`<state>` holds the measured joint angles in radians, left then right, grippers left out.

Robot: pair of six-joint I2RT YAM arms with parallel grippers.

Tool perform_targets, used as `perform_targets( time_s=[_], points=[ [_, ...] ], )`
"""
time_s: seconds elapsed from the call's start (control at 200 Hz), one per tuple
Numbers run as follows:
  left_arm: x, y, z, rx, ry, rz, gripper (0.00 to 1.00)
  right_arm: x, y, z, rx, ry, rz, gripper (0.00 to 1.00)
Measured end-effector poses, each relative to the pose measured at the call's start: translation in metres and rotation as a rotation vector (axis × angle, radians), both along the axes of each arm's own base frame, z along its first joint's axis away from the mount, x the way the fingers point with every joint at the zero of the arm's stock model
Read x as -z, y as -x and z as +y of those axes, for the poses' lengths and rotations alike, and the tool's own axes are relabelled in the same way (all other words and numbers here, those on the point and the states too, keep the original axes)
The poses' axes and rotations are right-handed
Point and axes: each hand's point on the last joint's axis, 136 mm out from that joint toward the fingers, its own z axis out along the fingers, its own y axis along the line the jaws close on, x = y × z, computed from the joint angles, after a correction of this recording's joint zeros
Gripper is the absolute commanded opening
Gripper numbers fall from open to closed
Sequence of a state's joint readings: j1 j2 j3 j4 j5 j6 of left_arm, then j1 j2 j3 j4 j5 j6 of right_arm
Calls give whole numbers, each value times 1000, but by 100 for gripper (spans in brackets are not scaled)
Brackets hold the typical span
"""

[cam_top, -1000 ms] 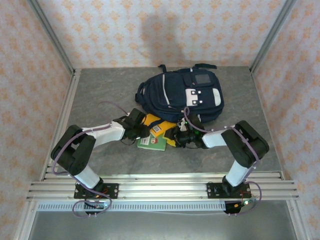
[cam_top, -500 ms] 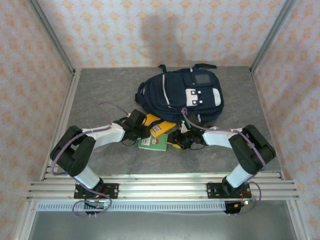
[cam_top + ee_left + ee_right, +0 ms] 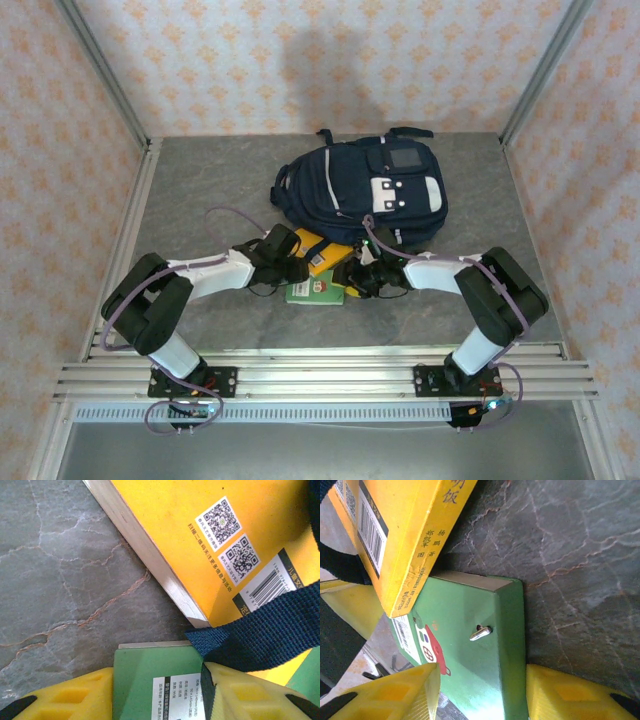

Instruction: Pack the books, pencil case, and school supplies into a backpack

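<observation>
The navy backpack (image 3: 365, 190) lies at the back middle of the table. Just in front of it is the orange-yellow book (image 3: 322, 250) (image 3: 210, 540) (image 3: 395, 535), and the small green book (image 3: 315, 290) (image 3: 150, 680) (image 3: 480, 645) sits against its near edge. My left gripper (image 3: 298, 270) (image 3: 157, 695) is shut on the green book from the left. A dark blue strap (image 3: 265, 625) crosses the yellow book and touches one of the left gripper's fingers (image 3: 250, 695). My right gripper (image 3: 352, 278) (image 3: 482, 690) is part open around the same green book from the right.
The grey stone-look table (image 3: 200, 190) has free room left and right of the backpack. Metal rails (image 3: 320, 375) run along the near edge by the arm bases. Patterned walls enclose the other three sides.
The left gripper has moved a little toward the right one. The green book between them has shifted a little to the right.
</observation>
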<state>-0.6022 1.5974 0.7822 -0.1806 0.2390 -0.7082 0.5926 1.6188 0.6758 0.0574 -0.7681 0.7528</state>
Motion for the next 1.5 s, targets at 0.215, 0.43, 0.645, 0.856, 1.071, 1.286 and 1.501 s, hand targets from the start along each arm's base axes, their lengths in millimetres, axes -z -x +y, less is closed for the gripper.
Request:
perform_targets(
  time_s=[0.215,0.43,0.645,0.856,1.071,1.286,1.501],
  points=[
    [0,0,0,0,1,-2,46,-6,7,1,45,-60,31,47],
    [-1,3,-3,11,21,9,46,-35,8,6,66,-133,20,47],
    [-4,9,-11,25,74,26,45,-43,7,11,73,-189,20,47],
    [-5,17,-17,43,105,38,45,-23,8,18,72,-193,68,34],
    [-13,30,-15,60,113,45,56,-26,8,19,44,-195,22,4],
    [-50,42,-5,61,135,-2,60,-73,16,4,-34,-143,-149,0],
    [-104,42,16,12,188,-77,62,-141,12,-7,-144,-72,-451,0]
  ],
)
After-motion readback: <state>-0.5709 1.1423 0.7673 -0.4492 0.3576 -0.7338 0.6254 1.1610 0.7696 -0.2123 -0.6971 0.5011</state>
